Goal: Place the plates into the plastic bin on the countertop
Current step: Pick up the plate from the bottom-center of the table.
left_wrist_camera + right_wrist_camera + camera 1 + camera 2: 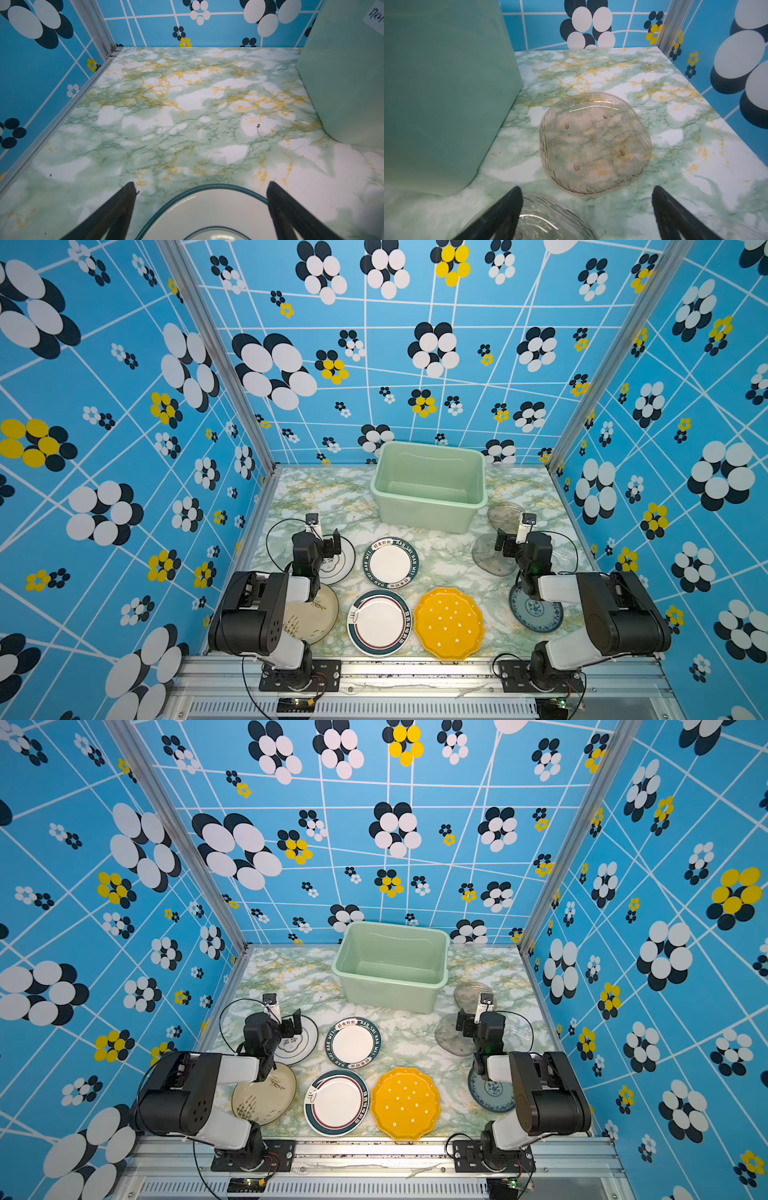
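Dial: countertop (446, 572) read from above, 12 o'clock at the back wall.
Front row: cream plate (324, 614) at 7 o'clock, partly under the left arm; red-ringed white plate (379, 622) at 6; yellow plate (449, 623) just beside it; blue-white plate (536, 614) at 4, partly under the right arm.
Middle row: thin-rimmed white plate (343, 564) at 9; lettered white plate (390, 562) at centre; near glass plate (488, 558) at 3.
Left gripper (200, 184): fingers (122, 205) spread wide, gripping nothing; poised over the thin-rimmed white plate, whose far rim shows in the gap.
Right gripper (586, 188): fingers (668, 207) equally wide, nothing held; poised over the near glass plate's far edge.
Far glass plate (593, 143): at 2 o'clock, flat, apart from both right fingers, near the bin's side.
Plastic bin (424, 514): at 12 o'clock, upright, close to the back wall; all the plates lie outside it.
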You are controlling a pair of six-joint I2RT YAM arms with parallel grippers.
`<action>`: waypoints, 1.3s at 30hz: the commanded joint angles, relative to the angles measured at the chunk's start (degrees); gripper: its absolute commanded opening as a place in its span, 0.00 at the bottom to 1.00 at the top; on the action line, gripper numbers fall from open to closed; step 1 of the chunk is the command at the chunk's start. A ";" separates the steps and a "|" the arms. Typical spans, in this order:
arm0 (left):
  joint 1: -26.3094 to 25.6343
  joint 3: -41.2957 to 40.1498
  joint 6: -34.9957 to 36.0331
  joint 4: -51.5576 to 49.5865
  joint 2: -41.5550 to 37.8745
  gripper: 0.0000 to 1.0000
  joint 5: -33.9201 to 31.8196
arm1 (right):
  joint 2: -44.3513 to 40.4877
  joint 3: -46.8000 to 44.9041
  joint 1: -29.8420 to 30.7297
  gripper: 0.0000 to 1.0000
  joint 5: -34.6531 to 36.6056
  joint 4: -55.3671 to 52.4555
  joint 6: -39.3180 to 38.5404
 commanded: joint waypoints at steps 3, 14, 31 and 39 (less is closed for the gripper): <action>0.53 1.31 0.69 1.25 0.80 0.99 0.87 | 0.36 1.13 -0.30 0.99 0.88 1.00 0.57; 0.57 1.35 0.57 1.11 0.76 0.99 0.95 | 0.45 1.10 -0.29 0.99 0.97 1.09 0.76; -0.88 4.26 4.01 -10.63 -6.90 0.99 5.08 | -3.83 0.99 -0.29 0.99 8.32 -1.25 3.27; -14.21 2.85 11.04 -23.67 -30.02 0.99 -2.98 | -25.93 9.64 0.85 0.99 -5.60 -29.89 12.17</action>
